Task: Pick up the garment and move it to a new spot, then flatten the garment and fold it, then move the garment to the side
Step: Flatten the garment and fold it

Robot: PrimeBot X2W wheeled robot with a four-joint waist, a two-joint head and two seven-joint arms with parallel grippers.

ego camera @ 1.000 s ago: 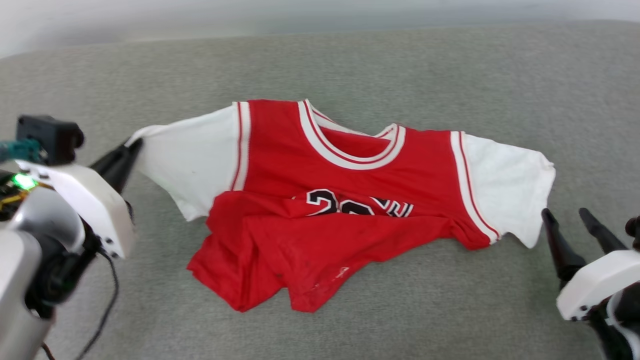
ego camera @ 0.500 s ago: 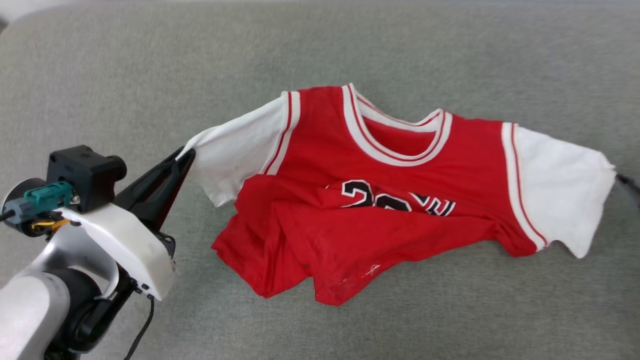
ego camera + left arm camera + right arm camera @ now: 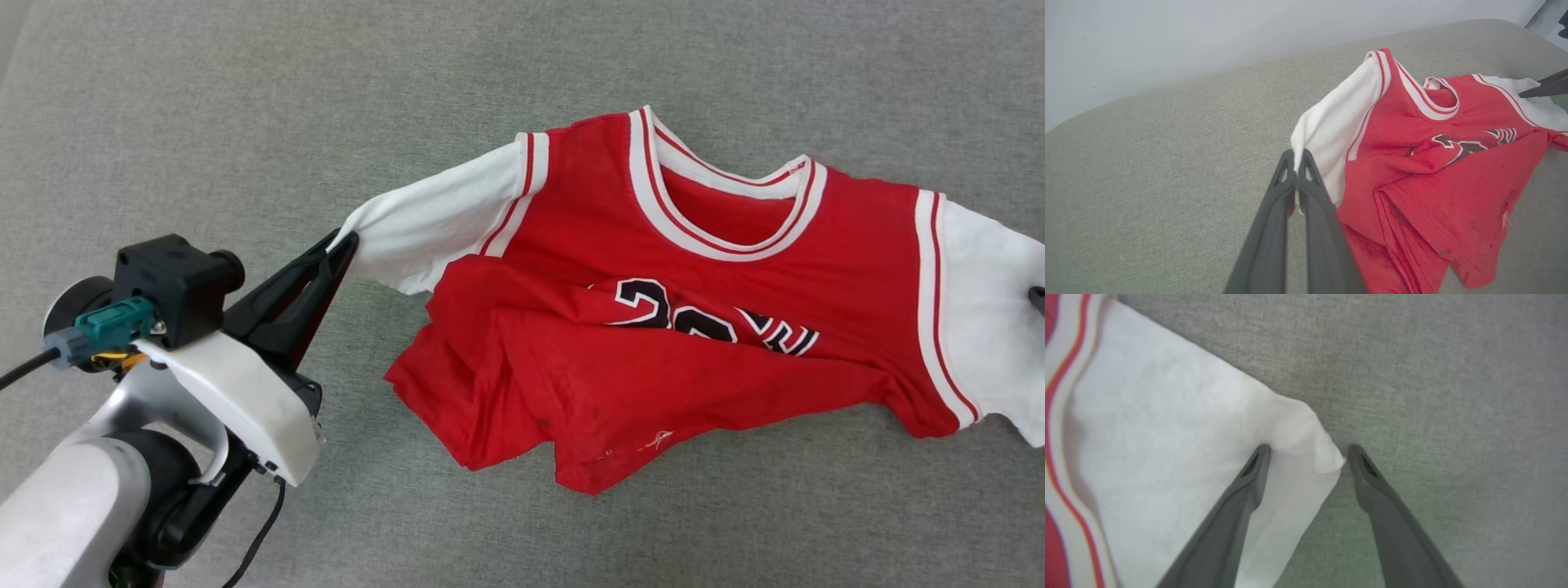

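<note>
The red jersey (image 3: pixel 653 269) lies rumpled on the gray cushion (image 3: pixel 245 122). Our left gripper (image 3: pixel 347 238) pinches one white sleeve tip (image 3: pixel 371 229). Up close, we see our right gripper (image 3: pixel 1306 451) spread around the other sleeve's corner (image 3: pixel 1327 457).

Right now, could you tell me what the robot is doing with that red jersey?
The robot is working a red jersey T-shirt laid on a grey fabric surface. Its left gripper is shut on the tip of one white sleeve, which stretches taut towards it. The right gripper is open, its fingers straddling the corner of the other white sleeve without pinching it yet. The shirt's lower half lies bunched up over the number, so it is not flat.
</note>
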